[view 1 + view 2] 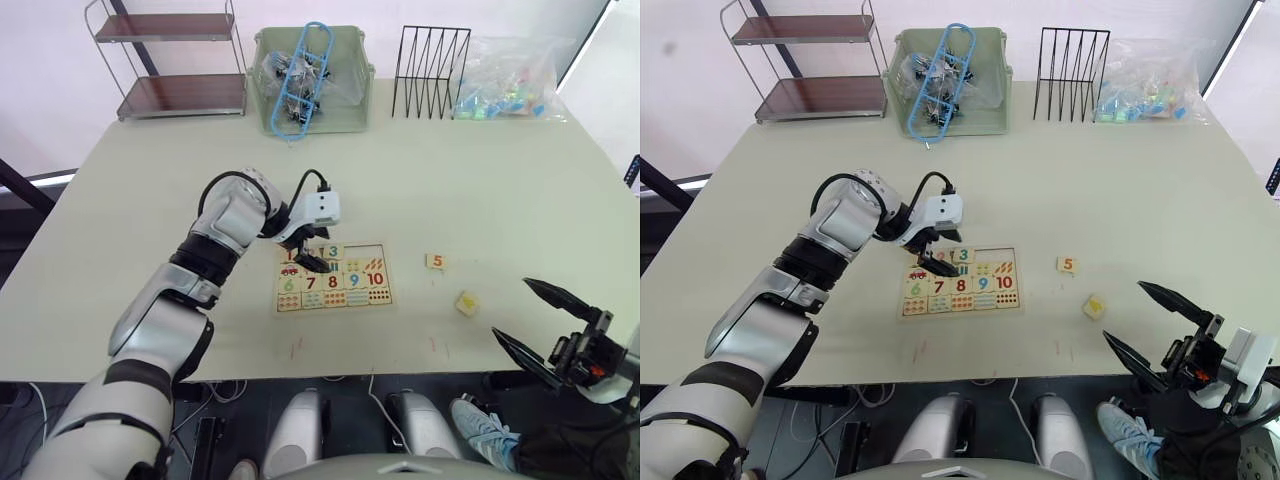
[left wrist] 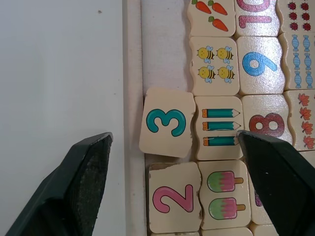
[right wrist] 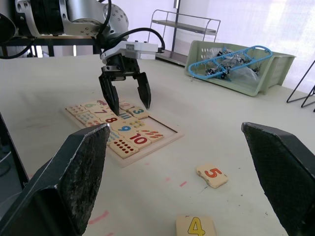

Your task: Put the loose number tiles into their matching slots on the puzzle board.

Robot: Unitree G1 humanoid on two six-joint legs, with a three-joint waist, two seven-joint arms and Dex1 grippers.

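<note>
The left gripper (image 3: 125,96) hangs fingers-down over the puzzle board (image 1: 332,276), jaws spread and empty, straddling the 3 tile (image 2: 167,122). That tile lies slightly askew in the top row of slots, beside the seated 2 tile (image 2: 173,197) (the slot past it appears vacant). The right gripper (image 1: 540,325) hovers wide open off the near table edge. The 5 tile (image 1: 436,261) and 4 tile (image 3: 196,226) lie loose on bare tabletop (image 1: 500,200), well apart from the board.
</note>
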